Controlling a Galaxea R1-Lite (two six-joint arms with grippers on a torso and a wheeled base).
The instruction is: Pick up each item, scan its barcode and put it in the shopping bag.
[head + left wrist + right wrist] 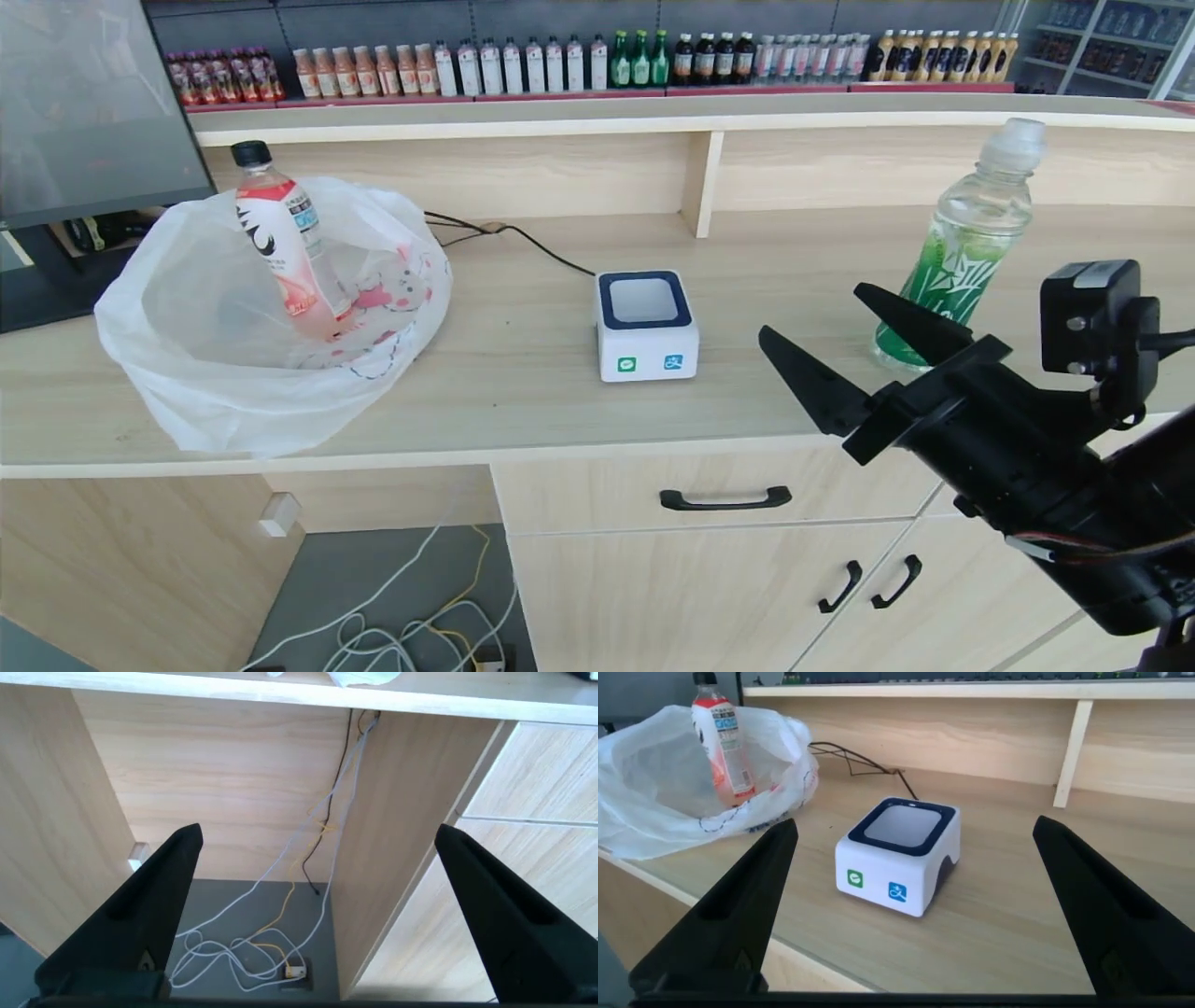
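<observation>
A clear bottle with a green label stands upright on the wooden counter at the right. My right gripper hovers open and empty just in front and to the left of it, fingers pointing toward the white scanner. The right wrist view has the scanner between the open fingers of the right gripper. At the left, a pink-labelled bottle leans inside the white shopping bag; the wrist view shows the pink-labelled bottle and the shopping bag too. My left gripper is open below the counter.
The scanner's black cable runs to the back of the counter. A dark monitor stands at the far left, and an upright divider rises behind the scanner. Drawers with black handles sit under the counter, with loose cables on the floor.
</observation>
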